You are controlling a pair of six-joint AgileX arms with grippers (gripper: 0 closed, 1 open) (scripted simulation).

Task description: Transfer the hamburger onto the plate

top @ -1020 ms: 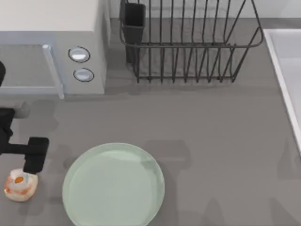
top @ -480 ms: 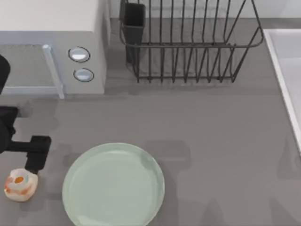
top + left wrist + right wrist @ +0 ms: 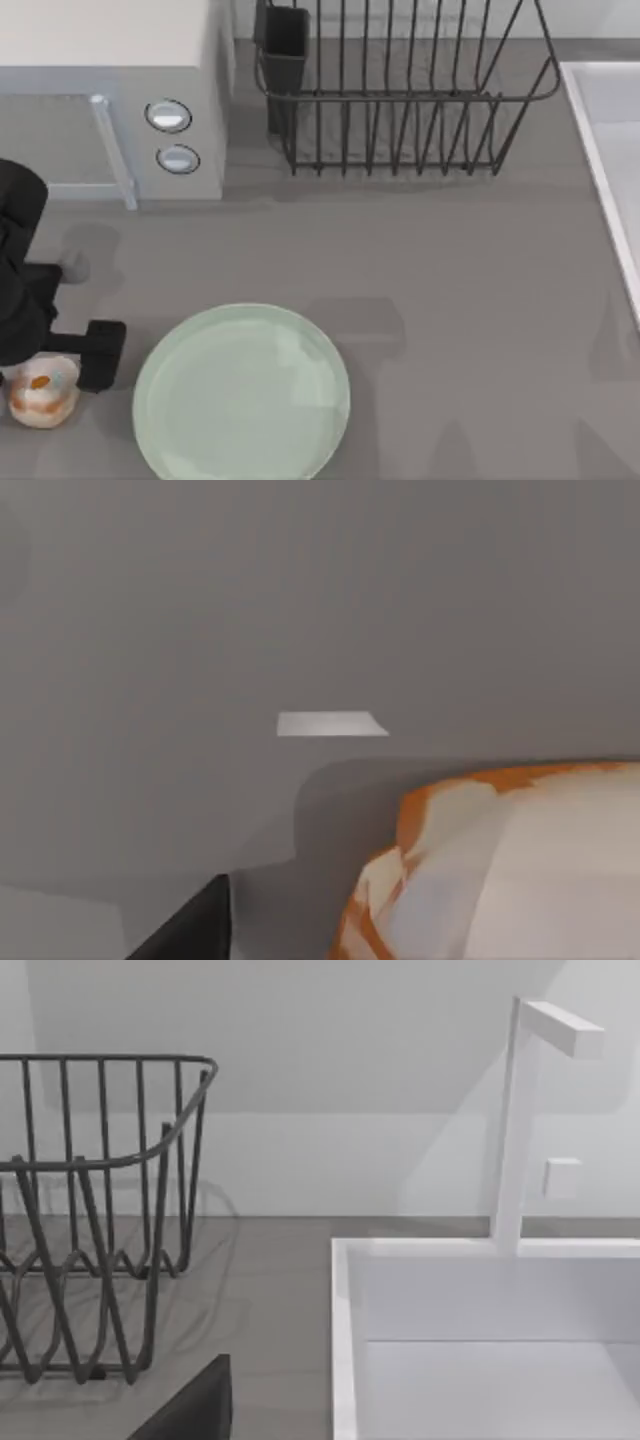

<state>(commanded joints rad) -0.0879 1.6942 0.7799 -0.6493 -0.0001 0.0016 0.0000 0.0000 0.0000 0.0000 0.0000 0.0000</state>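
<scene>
Top view: my left gripper (image 3: 62, 362) hangs over the hamburger (image 3: 42, 393), grip state unclear; the plate (image 3: 241, 392) at three o'clock waits bare.

My left arm reaches in at the left edge of the table, its dark bulk low over the surface just left of the plate (image 3: 241, 392). The left gripper (image 3: 62, 372) hangs at the end of it, between the plate's left rim and the table edge, right at the hamburger (image 3: 43, 391) and partly covering its upper side. One black finger (image 3: 100, 354) juts toward the plate. In the left wrist view a dark fingertip (image 3: 195, 930) shows beside the hamburger. A dark fingertip (image 3: 195, 1410) of my right arm shows in the right wrist view.
</scene>
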